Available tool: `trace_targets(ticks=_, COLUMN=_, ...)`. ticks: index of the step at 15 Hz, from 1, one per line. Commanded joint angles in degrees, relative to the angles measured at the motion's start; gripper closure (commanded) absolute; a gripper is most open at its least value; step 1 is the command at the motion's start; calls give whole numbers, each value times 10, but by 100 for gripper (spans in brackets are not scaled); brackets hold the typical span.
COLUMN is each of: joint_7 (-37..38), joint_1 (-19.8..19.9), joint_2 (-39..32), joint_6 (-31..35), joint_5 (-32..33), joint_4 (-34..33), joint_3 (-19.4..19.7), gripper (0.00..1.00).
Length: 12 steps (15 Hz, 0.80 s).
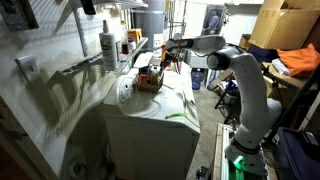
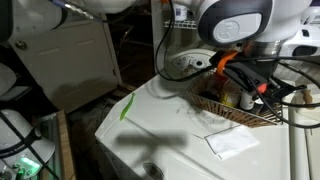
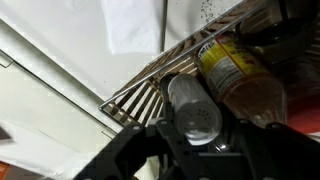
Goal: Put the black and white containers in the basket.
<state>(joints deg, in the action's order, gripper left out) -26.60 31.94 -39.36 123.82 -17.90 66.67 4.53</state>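
1. Pincer [image 3: 195, 140]: seen at the bottom of the wrist view, its dark fingers lie close on either side of a grey-capped container [image 3: 193, 110]. Whether they press on it cannot be told.
2. Basket [image 3: 145, 92]: low, of brown slats with a wire rim. It sits on the white surface [image 2: 170, 120], directly under the pincer in both exterior views [image 2: 215, 108] [image 1: 150, 80].
3. Contents: the grey-capped container stands upright just inside the near rim. A bottle with a yellow label [image 3: 238, 72] stands upright beside it, touching or nearly so. Other items deeper in the basket are too dark to identify.
4. White sheet [image 2: 232, 143]: lies flat on the surface just beside the basket, apart from it.
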Motion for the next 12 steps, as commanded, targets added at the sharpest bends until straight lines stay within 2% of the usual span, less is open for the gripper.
trace_targets(ticks=1, joint_7=-5, joint_1=17, joint_2=-53, joint_6=-34, joint_5=-5, joint_4=-75, joint_3=-20, gripper=80)
trace_targets(ticks=7, joint_7=-1, joint_1=26, joint_2=-96, joint_6=-69, joint_5=2, joint_4=-127, joint_3=-31, gripper=80)
trace_targets(ticks=10, joint_7=-1, joint_1=23, joint_2=-108, joint_6=-81, joint_5=-2, joint_4=-141, joint_3=-25, gripper=80)
trace_targets(ticks=11, joint_7=0, joint_1=22, joint_2=-111, joint_6=-85, joint_5=-2, joint_4=-146, joint_3=-24, gripper=75)
trace_targets(ticks=12, joint_7=0, joint_1=22, joint_2=-114, joint_6=-87, joint_5=0, joint_4=-151, joint_3=-23, gripper=49)
